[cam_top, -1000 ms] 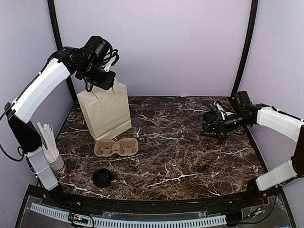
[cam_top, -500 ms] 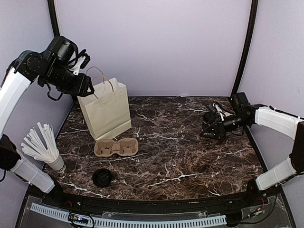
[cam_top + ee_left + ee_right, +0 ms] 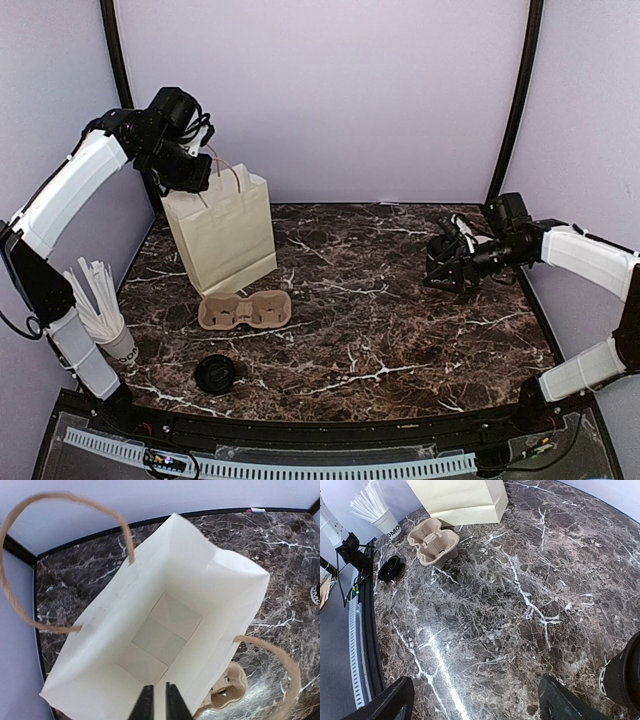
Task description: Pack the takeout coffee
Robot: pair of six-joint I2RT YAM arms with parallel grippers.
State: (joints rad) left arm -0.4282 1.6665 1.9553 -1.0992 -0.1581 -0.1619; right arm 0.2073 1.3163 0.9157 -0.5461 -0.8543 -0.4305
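Observation:
A black-walled cup with white print stands at the right edge of the right wrist view. Its top is cut off, so I cannot tell whether it has a lid. In the top view it is lost against my right gripper. That gripper is open and empty, low over the marble, with the cup just outside its right finger. My left gripper hovers above the open mouth of the paper bag. Its fingers are shut with nothing between them. The bag is empty inside.
A cardboard cup carrier lies in front of the bag and also shows in the right wrist view. A loose black lid lies near the front left. A white cup of straws stands at the left edge.
My left arm swung up and left away from the bag, then came back over its mouth. The right arm has barely moved.

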